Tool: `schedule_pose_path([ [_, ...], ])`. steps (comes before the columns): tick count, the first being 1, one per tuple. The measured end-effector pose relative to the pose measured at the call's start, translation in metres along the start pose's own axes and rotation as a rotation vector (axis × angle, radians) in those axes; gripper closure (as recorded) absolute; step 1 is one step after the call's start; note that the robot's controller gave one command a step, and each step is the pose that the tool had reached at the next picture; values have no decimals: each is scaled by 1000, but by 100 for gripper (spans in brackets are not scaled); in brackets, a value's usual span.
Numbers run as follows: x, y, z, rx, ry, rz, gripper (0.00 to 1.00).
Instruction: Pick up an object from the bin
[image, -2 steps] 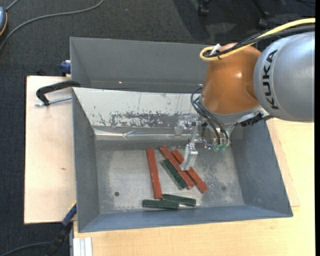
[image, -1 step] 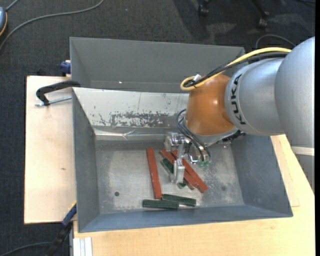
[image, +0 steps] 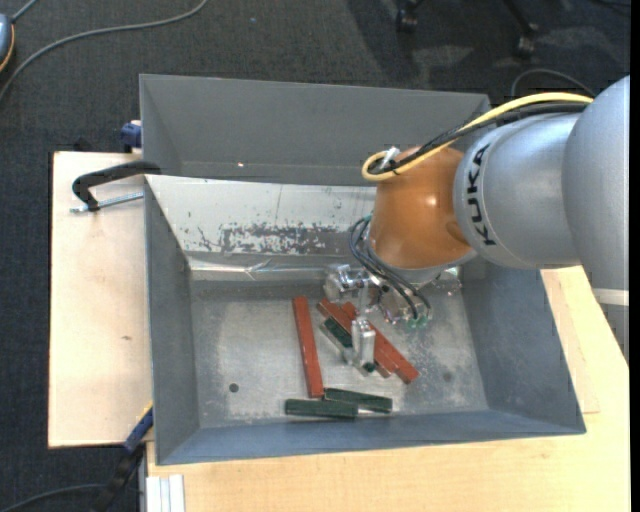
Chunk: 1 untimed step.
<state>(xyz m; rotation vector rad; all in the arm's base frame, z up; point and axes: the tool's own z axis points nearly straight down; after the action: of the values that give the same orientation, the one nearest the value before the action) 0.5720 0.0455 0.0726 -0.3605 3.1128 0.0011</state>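
Fingers (image: 362, 346) hang over a slanted reddish stick (image: 400, 365); parted or closed, I cannot tell.

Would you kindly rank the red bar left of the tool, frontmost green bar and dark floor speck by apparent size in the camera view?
1. red bar
2. frontmost green bar, somewhat shorter
3. dark floor speck, by far smallest

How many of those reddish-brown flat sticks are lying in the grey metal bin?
3 show: one long reddish-brown flat stick lying left of the tool, and two more reddish-brown sticks slanting beneath the tool. The tool may hide more.
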Motion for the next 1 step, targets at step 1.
schedule_pose_path([
  [1, -2, 0, -4, 0, -4, 0, 100],
])
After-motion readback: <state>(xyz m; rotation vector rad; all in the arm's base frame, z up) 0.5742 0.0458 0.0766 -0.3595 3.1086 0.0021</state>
